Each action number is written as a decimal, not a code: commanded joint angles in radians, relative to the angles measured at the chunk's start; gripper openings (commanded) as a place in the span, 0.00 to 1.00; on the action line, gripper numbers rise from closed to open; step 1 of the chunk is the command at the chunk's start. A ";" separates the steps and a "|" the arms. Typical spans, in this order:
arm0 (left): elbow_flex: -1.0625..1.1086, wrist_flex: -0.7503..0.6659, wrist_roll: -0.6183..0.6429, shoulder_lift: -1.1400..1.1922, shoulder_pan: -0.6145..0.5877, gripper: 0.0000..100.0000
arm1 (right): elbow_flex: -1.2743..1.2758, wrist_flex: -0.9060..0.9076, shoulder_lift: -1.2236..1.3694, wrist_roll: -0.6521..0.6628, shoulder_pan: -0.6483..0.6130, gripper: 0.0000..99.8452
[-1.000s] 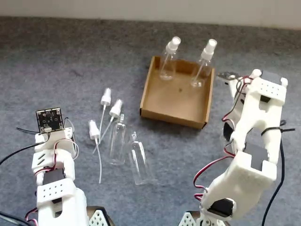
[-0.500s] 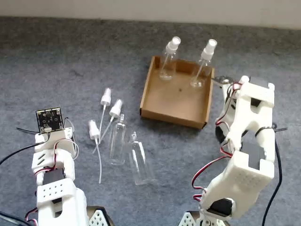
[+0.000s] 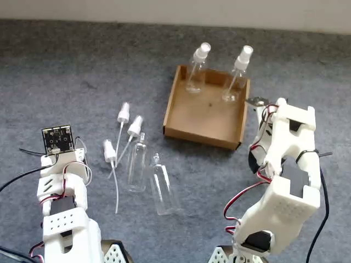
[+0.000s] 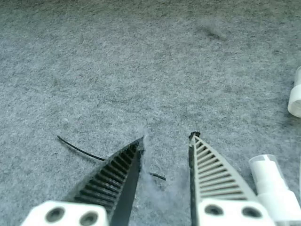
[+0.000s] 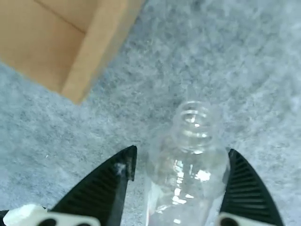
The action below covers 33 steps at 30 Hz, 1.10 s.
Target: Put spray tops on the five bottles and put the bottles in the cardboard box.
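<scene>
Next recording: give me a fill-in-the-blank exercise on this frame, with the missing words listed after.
1. The cardboard box holds ___ standing capped bottles.
2. ___ loose spray tops lie on the carpet left of the box.
3. The clear bottle at the right gripper has no ___ on its neck.
4. The left gripper is ___ above bare carpet.
Missing words: two; three; spray top; open.
</scene>
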 commanded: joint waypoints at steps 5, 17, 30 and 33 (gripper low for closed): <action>0.019 -0.017 0.003 -0.016 0.022 0.15 | -0.007 -0.054 -0.016 -0.023 0.016 0.17; 0.019 -0.017 0.003 -0.016 0.022 0.15 | -0.140 -0.254 -0.008 -0.103 0.242 0.09; 0.019 -0.017 0.003 -0.015 0.021 0.15 | -0.165 -0.375 -0.012 -0.270 0.259 0.05; 0.019 -0.017 0.003 -0.015 0.022 0.15 | -0.159 -0.380 -0.008 -0.284 0.295 0.05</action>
